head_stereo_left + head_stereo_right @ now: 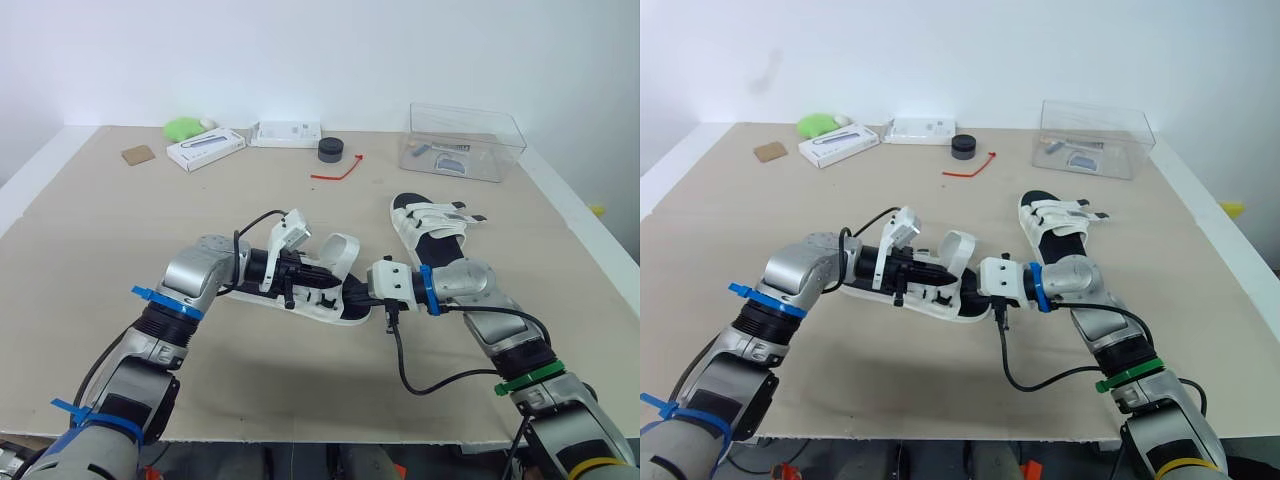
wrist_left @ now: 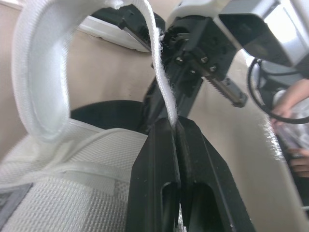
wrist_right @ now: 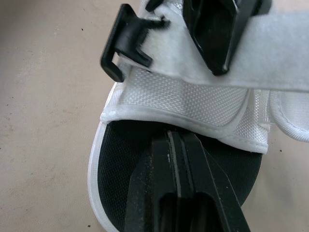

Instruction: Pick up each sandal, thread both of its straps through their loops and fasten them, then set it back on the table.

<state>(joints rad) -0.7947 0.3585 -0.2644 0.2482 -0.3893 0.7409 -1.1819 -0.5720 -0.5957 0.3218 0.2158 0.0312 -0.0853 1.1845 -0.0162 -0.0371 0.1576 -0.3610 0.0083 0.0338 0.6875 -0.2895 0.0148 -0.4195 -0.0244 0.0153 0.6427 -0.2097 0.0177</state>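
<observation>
Near the middle of the table (image 1: 300, 400), the robot's two arms meet over a white sandal (image 1: 340, 312) with a black footbed, which lies lengthwise between them, close to the table surface. The left hand (image 2: 174, 124) is clamped tight on the thin edge of a white strap (image 2: 159, 72), which rises from the pinch and curves back over the sandal in a loose arch. The right hand (image 3: 176, 136) reaches in from the sandal's right end. Its two fingers are pressed together over the footbed, tips at the hem of the white mesh band (image 3: 183, 99), and whether they nip that hem cannot be made out. A black plastic loop (image 3: 123, 46) stands at the side of the band, just beside the held strap. The sandal looks light, its sole fairly stiff and its straps soft and floppy, so a strap is probably best gripped close to its free end to steer it through the loop, with the sole's rim braced by the other hand. Farther right lies the second sandal (image 1: 430, 225), flat on the table, its straps laid across the top. Along the far edge sit a clear plastic box (image 1: 465, 140), a small black round object (image 1: 331, 150), a red tie (image 1: 337, 172), two white boxes (image 1: 205, 148) and a green lump (image 1: 183, 127).
</observation>
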